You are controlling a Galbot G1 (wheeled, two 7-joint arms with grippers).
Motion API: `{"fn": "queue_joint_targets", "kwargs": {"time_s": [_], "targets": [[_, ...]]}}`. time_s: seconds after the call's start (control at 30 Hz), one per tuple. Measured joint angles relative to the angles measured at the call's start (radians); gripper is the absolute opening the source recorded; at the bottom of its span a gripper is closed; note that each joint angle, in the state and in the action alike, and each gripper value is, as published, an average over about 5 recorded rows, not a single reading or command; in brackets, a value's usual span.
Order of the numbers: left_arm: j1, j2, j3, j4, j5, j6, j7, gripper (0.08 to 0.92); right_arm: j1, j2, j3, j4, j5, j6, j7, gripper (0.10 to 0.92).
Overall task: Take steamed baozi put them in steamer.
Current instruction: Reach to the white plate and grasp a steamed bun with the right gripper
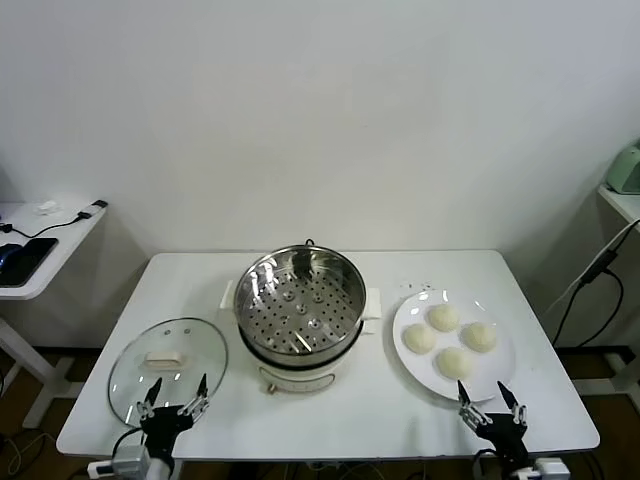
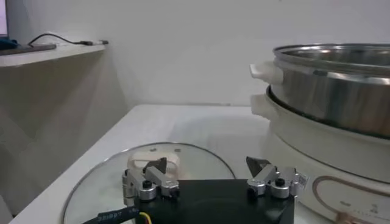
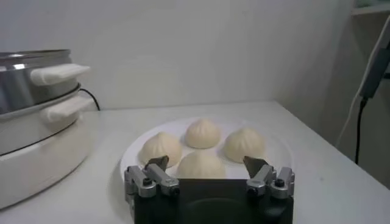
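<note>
A: Where are the baozi?

B: All four steamed baozi point(image 1: 449, 340) sit on the white plate point(image 1: 502, 376) on the table's right side; three form a back row of sorts and one lies nearer the front edge; in the right wrist view they point(image 3: 201, 143) cluster touching or nearly touching, pleated tops up.

A: And the steamer?

B: The steamer point(image 1: 301, 312) stands mid-table, between the plate and the glass lid point(image 1: 166, 366); its steel pot is uncovered and the perforated tray point(image 1: 300, 310) inside holds nothing; the cream base has side handles, one point(image 3: 59, 73) showing in the right wrist view beside the plate point(image 3: 133, 154).

A: The lid?

B: It lies flat on the white table point(image 1: 200, 275) to the steamer's left, cream handle up; from the left wrist the lid point(image 2: 201, 159) is just ahead of the gripper, with the steamer point(image 2: 341, 85) rising beside it.

A: Hands?

B: The left gripper point(image 1: 174, 396) hovers at the table's front edge over the lid's near rim; its jaws stand wide, holding nothing; the right gripper point(image 1: 491, 397) hovers at the front edge just before the plate, jaws likewise spread wide and empty; from its own camera, the right gripper point(image 3: 208, 164) frames the nearest bun without touching it; the left gripper's left finger stands in front of the lid's handle point(image 2: 152, 162).
</note>
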Motion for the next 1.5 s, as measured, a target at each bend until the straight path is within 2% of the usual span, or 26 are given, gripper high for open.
{"fn": "queue_joint_targets", "kwargs": {"time_s": [0.27, 0.43, 0.63, 0.83, 0.97, 1.13, 1.3, 1.5], "targets": [[-0.006, 0.005, 0.011, 0.006, -0.001, 0.000, 0.000, 0.823, 0.256, -0.125, -0.060, -0.088, -0.016, -0.117, -0.037, 0.823], [-0.013, 0.012, 0.013, 0.007, -0.004, 0.000, 0.002, 0.823, 0.509, -0.261, -0.219, -0.190, -0.059, -0.167, -0.134, 0.823], [-0.014, 0.015, 0.018, 0.004, -0.004, -0.001, 0.003, 0.823, 0.884, -0.434, -0.560, -0.335, -0.133, -0.156, -0.385, 0.823], [-0.005, 0.019, 0.024, 0.007, -0.002, -0.011, 0.004, 0.823, 1.282, -0.530, -0.959, -0.499, -0.199, -0.044, -0.715, 0.823], [-0.003, 0.024, 0.026, 0.007, -0.002, -0.015, 0.004, 0.823, 1.546, -0.548, -1.226, -0.597, -0.228, 0.022, -0.902, 0.823], [-0.009, 0.029, 0.022, 0.009, -0.003, -0.016, 0.005, 0.823, 1.814, -0.532, -1.540, -0.684, -0.244, 0.057, -1.049, 0.823], [-0.016, 0.032, 0.018, 0.014, -0.004, -0.019, 0.006, 0.823, 1.948, -0.498, -1.746, -0.753, -0.239, 0.042, -1.112, 0.823], [-0.020, 0.030, 0.018, 0.022, -0.005, -0.022, 0.007, 0.823, 1.959, -0.440, -1.835, -0.831, -0.227, -0.011, -1.121, 0.823]]}}
